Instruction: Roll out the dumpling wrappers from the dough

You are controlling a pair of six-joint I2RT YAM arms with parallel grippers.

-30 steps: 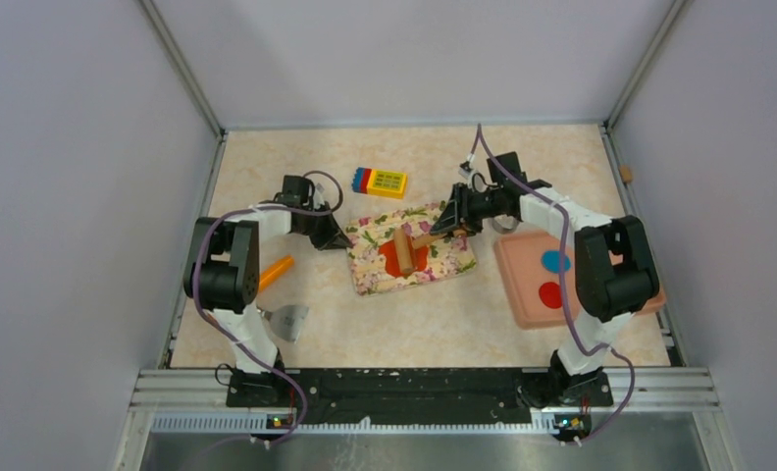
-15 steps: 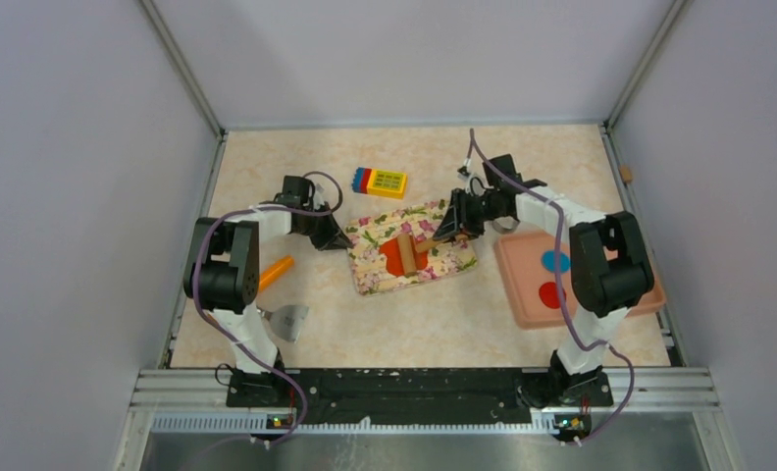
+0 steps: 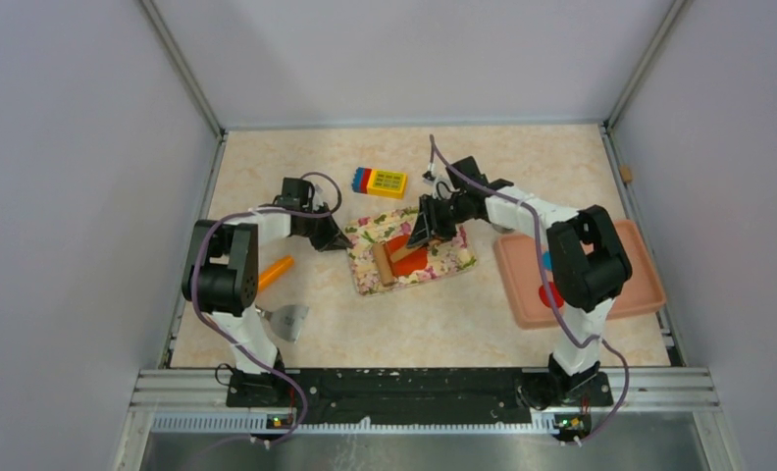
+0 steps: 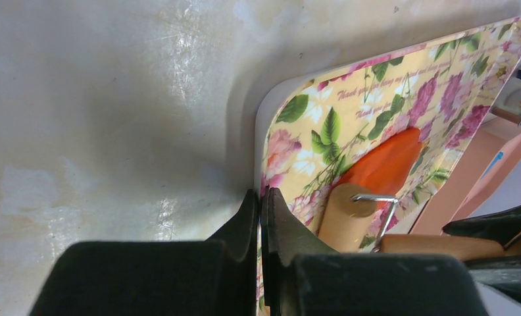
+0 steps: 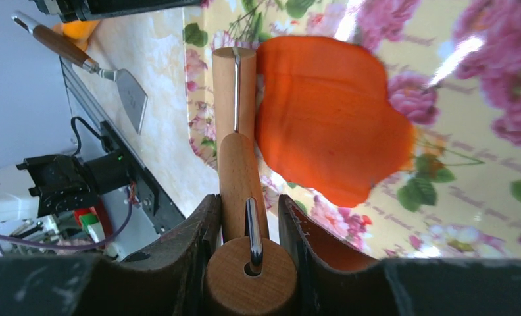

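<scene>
The dough (image 3: 411, 257) is a flattened red-orange patch on the floral mat (image 3: 443, 263). It also shows in the right wrist view (image 5: 330, 118) and the left wrist view (image 4: 386, 164). My right gripper (image 3: 426, 228) (image 5: 248, 210) is shut on the wooden handle (image 5: 241, 171) of a rolling pin. Its roller (image 3: 383, 263) (image 5: 235, 92) lies on the mat against the dough's left edge. My left gripper (image 3: 337, 238) (image 4: 262, 197) is shut on the mat's left edge. One round red wrapper (image 3: 550, 293) lies on the pink tray, partly hidden by my right arm.
The pink tray (image 3: 640, 285) stands at the right, with a blue disc (image 3: 543, 261) on it too. An orange carrot toy (image 3: 277, 270) and a metal scraper (image 3: 286, 319) lie at the left. A coloured brick block (image 3: 381, 181) sits behind the mat.
My right gripper has moved left and pushed the roller across the dough, from its middle to its left edge. The dough looks wider and flatter. The left gripper has stayed put.
</scene>
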